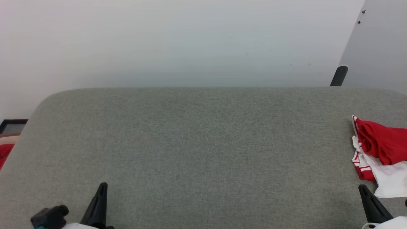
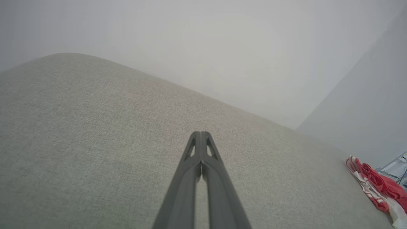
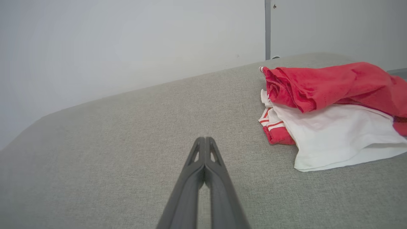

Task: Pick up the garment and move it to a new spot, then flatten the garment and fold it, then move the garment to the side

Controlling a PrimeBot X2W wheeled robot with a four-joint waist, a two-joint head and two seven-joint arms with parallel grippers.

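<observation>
The garment (image 1: 380,152) lies crumpled at the right edge of the grey padded surface (image 1: 197,143), red cloth bunched over white with red-white striped trim. In the right wrist view the garment (image 3: 330,108) sits ahead and to the right of my right gripper (image 3: 205,139), whose fingers are pressed together with nothing between them. My right gripper (image 1: 361,187) stands just below the garment's white corner, apart from it. My left gripper (image 1: 103,185) is at the lower left, far from the garment (image 2: 376,187). In its wrist view my left gripper (image 2: 200,133) is shut and empty.
A pale wall rises behind the surface. A dark post (image 1: 339,75) stands at the back right beside a grey panel (image 1: 378,47). A bit of red (image 1: 4,152) shows past the surface's left edge. The wide middle of the surface holds nothing.
</observation>
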